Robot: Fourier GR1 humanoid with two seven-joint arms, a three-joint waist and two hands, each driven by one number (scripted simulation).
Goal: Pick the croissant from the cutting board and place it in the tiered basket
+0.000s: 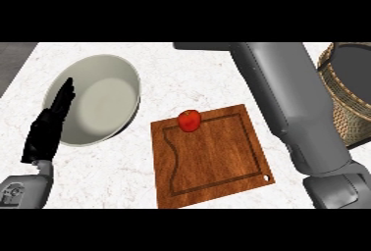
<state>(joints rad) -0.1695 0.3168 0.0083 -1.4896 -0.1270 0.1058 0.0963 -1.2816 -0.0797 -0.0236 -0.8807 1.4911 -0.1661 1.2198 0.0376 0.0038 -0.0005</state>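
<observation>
The wooden cutting board (210, 157) lies in the middle of the counter. No croissant shows on it or anywhere else in view. The woven tiered basket (353, 105) stands at the right edge, partly cut off. My right forearm (290, 98) rises from the lower right, passes between board and basket, and leaves the view at the top, so its hand is hidden. My left hand (49, 125) rests open at the left, fingers straight and pointing up.
A small red round fruit (190, 119) sits at the board's far edge. A large pale bowl (101, 98) lies on the counter's left, right beside my left hand. White marbled counter surrounds the board.
</observation>
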